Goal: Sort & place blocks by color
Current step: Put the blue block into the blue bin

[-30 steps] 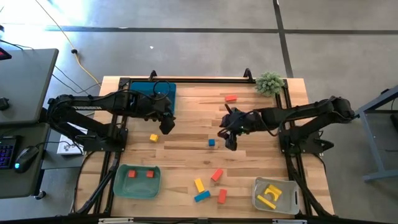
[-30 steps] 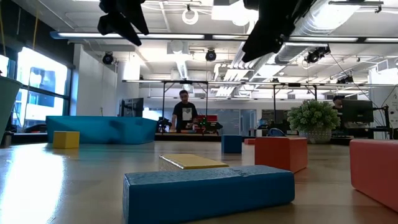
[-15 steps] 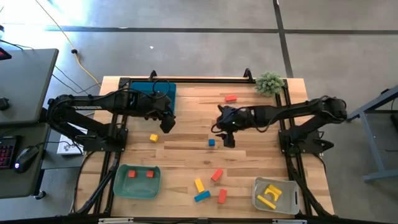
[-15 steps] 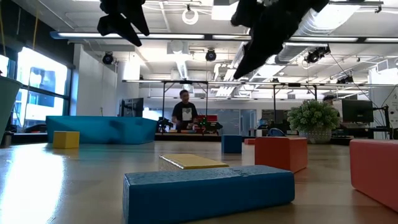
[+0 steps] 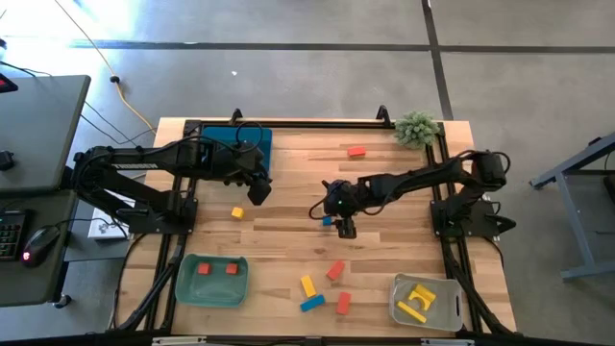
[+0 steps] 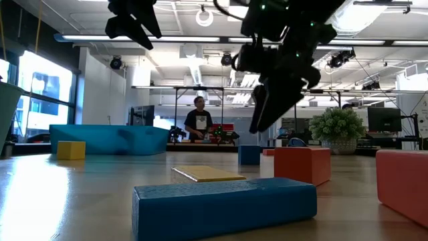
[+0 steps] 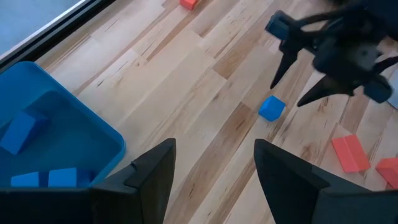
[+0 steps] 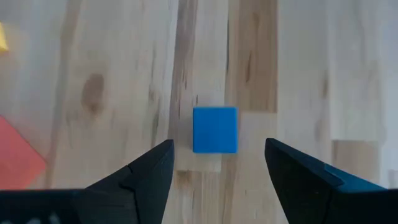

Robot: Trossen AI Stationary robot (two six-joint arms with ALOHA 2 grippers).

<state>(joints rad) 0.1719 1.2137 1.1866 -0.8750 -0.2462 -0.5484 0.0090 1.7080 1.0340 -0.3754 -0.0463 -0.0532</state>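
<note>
A small blue cube (image 8: 214,129) rests flat on the wooden table (image 5: 288,183), near its middle (image 5: 327,220). My right gripper (image 8: 217,163) is open and points down just above the cube, which shows between its two fingers; it touches nothing (image 5: 344,228). My left gripper (image 5: 258,192) is open and empty, high above the table by the near right corner of the blue bin (image 5: 235,144), which holds several blue blocks (image 7: 25,134). A yellow cube (image 5: 236,212) lies near the left gripper.
A red block (image 5: 356,151) lies at the far side near the plant (image 5: 417,127). Red blocks (image 5: 334,270), a yellow bar (image 5: 307,286) and a blue bar (image 5: 311,304) lie near the front. The green bin (image 5: 211,279) holds two red blocks; the clear bin (image 5: 425,301) holds yellow pieces.
My right gripper has gone toward the table's left edge and down, and has tipped to point down over the blue cube. The cube has stayed where it was.
</note>
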